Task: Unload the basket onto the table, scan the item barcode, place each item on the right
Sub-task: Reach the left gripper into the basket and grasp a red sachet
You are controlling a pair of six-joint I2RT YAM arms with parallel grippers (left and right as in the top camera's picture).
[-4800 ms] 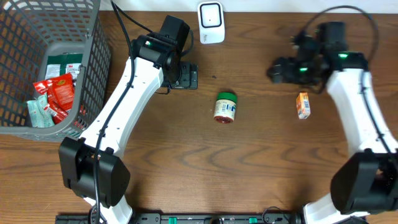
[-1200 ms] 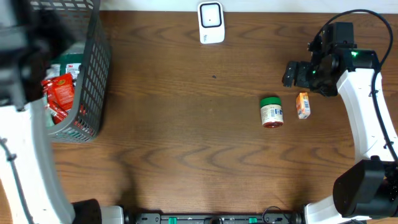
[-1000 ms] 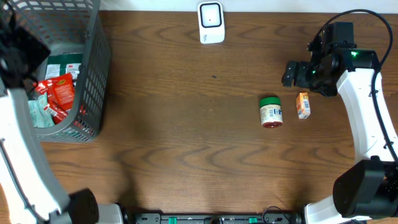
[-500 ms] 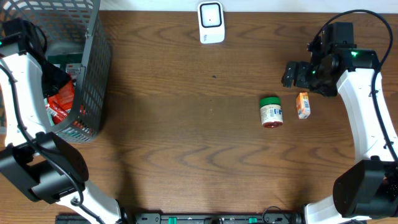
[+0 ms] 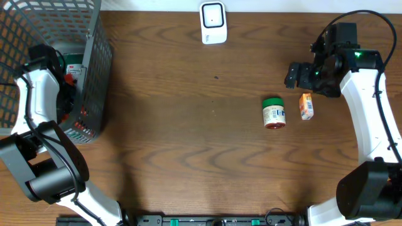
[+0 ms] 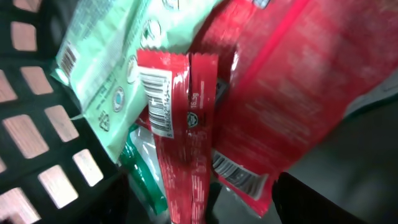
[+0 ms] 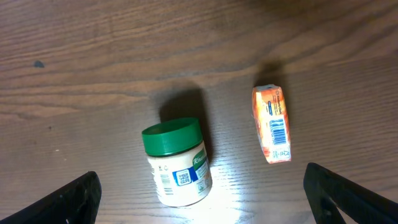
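Red packet (image 6: 186, 155) (glossy, crinkled) shows 1 white barcode label (image 6: 158, 102).

Dark brown wooden table (image 5: 188, 138) across nearly the whole overhead view, grain in long wavy bands running side to side. Surface matte, evenly lit from above, shadows soft and short. Small dark speck (image 5: 215, 78) noted on the wood toward the far middle. Bright patch of reflected light (image 7: 231, 210) on the wood near the lower edge of the right wrist view. Narrow pale strip (image 5: 157, 5) beyond the far table edge; wall or floor, cannot tell. Black rail (image 5: 207, 220) with green marks along the near edge
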